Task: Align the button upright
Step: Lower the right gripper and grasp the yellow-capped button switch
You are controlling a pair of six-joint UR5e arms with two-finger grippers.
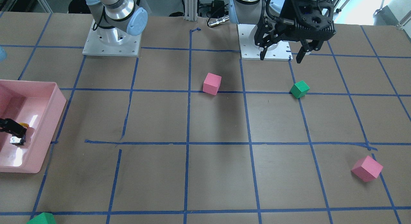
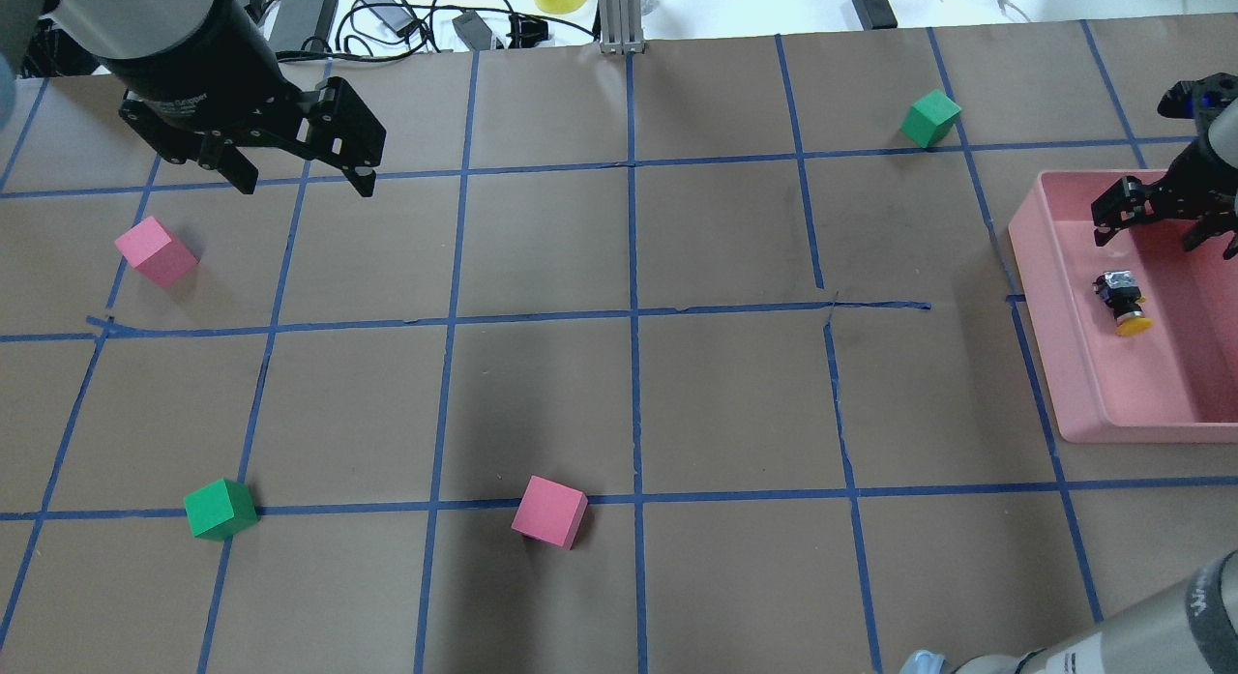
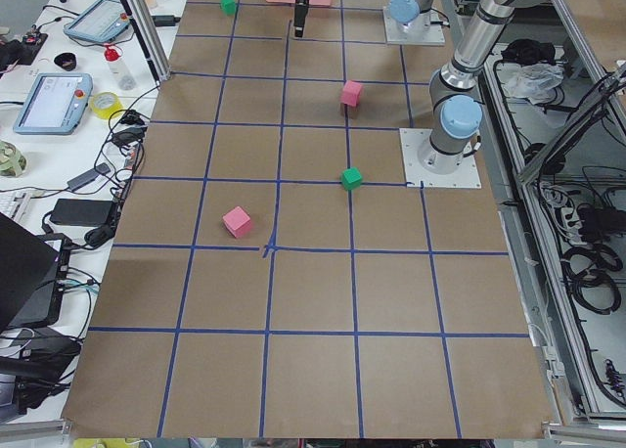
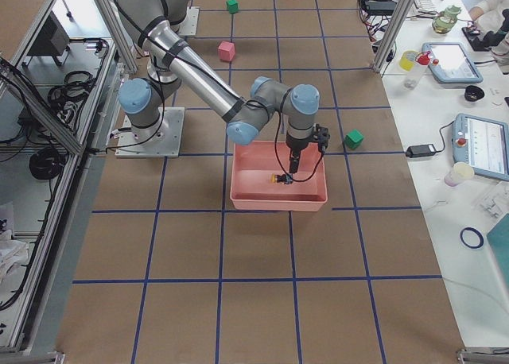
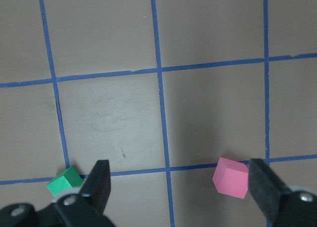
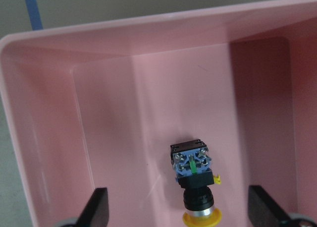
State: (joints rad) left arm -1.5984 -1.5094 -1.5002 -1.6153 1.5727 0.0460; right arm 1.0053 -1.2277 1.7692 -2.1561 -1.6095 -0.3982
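The button lies on its side on the floor of the pink tray, yellow cap toward the robot and blue-and-black base away. In the right wrist view the button sits low in the middle, with the terminal end facing the camera. My right gripper is open and empty and hovers over the tray just beyond the button; its fingers stand wide on either side. My left gripper is open and empty, raised over the table's far left.
Two pink cubes and two green cubes lie scattered on the brown, blue-taped table. The left wrist view shows a green cube and a pink cube below the left gripper. The tray walls surround the button.
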